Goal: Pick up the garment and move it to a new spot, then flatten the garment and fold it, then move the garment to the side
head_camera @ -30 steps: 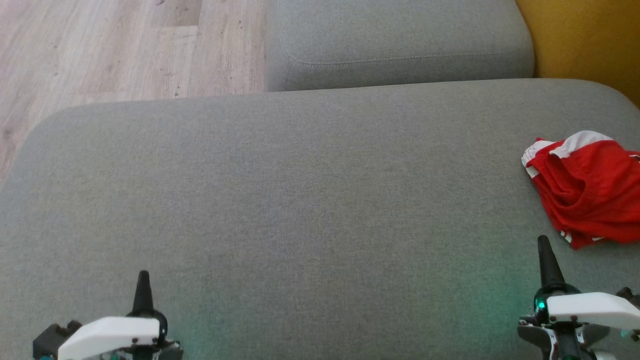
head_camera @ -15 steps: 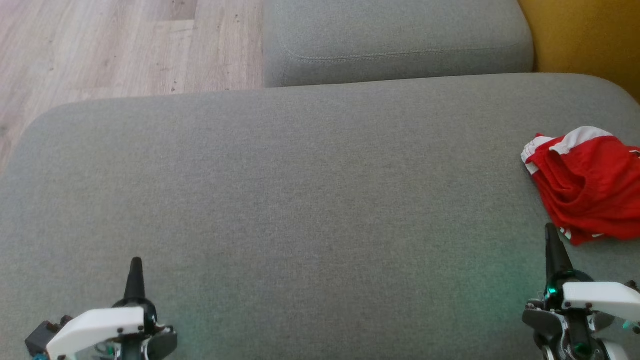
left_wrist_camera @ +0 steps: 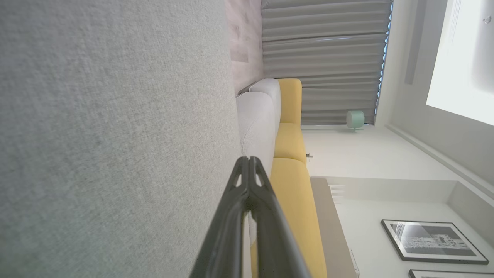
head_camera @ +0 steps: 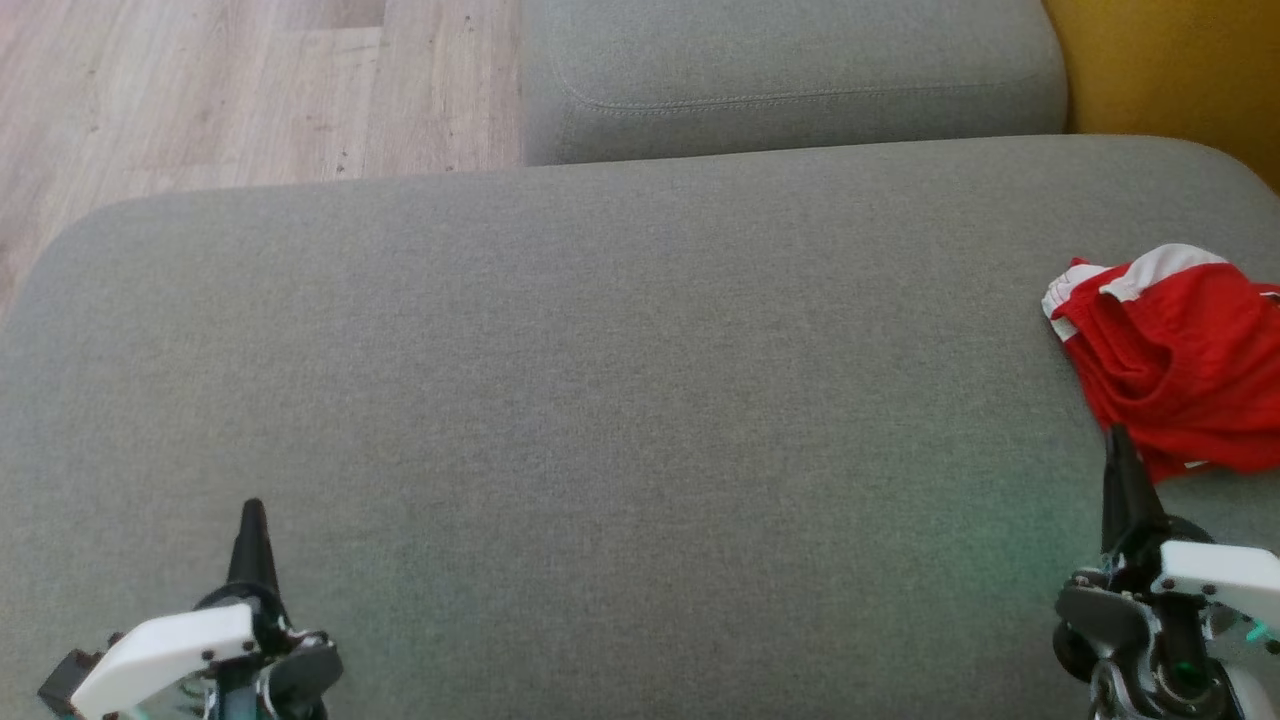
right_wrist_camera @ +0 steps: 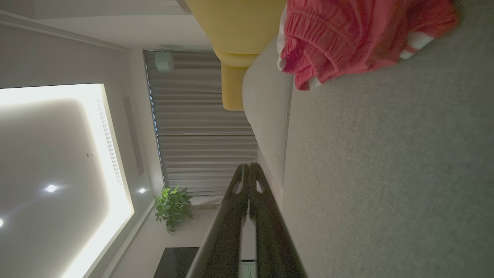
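Both jaws are closed tight, holding nothing. The red garment (head_camera: 1180, 360) lies bunched at the frame's right edge on the grey cushion (head_camera: 600, 400). It sits just above my right jaws' tip, well apart from the left. The frame edge cuts off its length.

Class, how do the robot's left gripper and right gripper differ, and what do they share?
In the head view the tip of the right gripper meets the near edge of the red garment; the left gripper is far from it, over grey cushion. The right gripper reaches higher than the left gripper. Both are shut and empty.
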Robot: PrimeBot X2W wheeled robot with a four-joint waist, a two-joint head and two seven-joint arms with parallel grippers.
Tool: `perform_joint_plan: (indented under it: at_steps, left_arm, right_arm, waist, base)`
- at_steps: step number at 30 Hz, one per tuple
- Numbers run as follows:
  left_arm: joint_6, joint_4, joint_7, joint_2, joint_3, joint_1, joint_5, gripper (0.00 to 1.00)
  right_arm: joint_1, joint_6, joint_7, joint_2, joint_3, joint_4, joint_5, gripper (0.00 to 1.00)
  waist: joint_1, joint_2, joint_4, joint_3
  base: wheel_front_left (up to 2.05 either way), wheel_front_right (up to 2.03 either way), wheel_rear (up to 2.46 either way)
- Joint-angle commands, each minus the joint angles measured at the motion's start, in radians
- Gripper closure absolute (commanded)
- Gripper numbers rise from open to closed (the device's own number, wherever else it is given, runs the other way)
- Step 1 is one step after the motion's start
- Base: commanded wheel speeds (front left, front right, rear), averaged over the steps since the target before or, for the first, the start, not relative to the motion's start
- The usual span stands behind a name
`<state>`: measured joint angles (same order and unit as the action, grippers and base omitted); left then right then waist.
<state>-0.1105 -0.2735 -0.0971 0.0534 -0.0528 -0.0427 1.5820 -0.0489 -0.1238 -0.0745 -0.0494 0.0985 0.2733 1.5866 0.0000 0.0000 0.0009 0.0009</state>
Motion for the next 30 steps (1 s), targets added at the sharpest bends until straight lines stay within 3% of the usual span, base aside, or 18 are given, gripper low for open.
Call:
perform_joint_plan:
  at_steps: [1,30]
  left_arm:
    - [-0.016,0.028,-0.009,0.003,-0.051,-0.063,0.022,1.00]
    - [-0.020,0.028,-0.014,-0.001,-0.058,-0.065,0.029,1.00]
  right_arm:
    - [-0.054,-0.007,-0.013,-0.022,-0.016,-0.031,0.034,1.00]
    - [-0.057,-0.007,-0.022,-0.016,-0.006,-0.030,0.039,1.00]
  waist:
    - [0.0000,0.0000,-0.001,0.001]
    - [0.0000,0.0000,-0.001,0.002]
  base:
    - [0.00,0.00,0.00]
    - [0.00,0.00,0.00]
